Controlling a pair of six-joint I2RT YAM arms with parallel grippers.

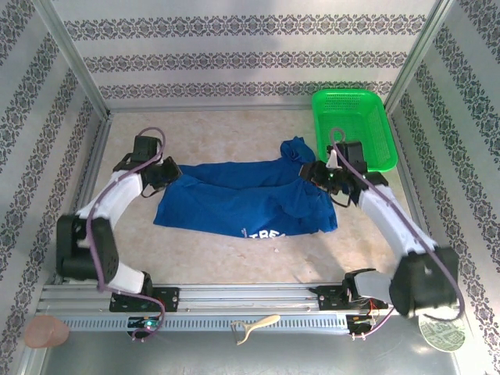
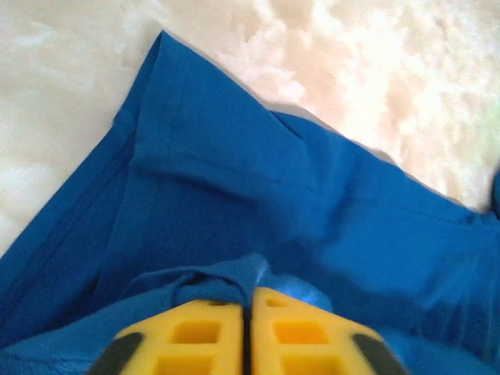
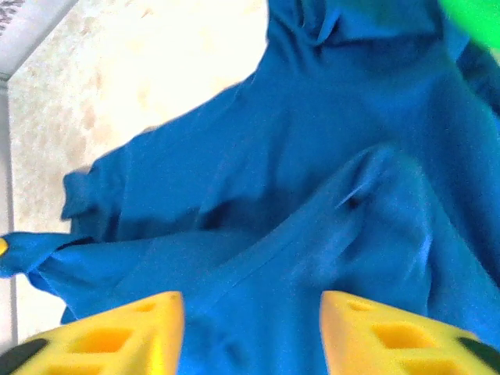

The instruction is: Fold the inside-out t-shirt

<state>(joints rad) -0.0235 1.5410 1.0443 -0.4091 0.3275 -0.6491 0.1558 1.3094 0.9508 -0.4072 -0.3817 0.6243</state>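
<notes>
The t-shirt (image 1: 242, 199) lies spread and rumpled across the middle of the table (image 1: 234, 129). Its long axis runs left to right, and white lettering (image 1: 262, 233) peeks out at its near edge. The 2 claws sit at opposite ends of that axis. The left claw (image 1: 169, 170) is at the shirt's left end. In the left wrist view its yellow fingers (image 2: 203, 336) are pressed together on a small bunched fold of blue cloth. The right claw (image 1: 315, 173) is at the right end, just near of a green basket (image 1: 367, 101). Its fingers (image 3: 141, 328) are spread wide over the cloth and grip nothing. From that claw the shirt stretches away to the left. The right end looks the looser of the 2, so the right arm probably needs its own pinch before any lift or fold along this axis.
</notes>
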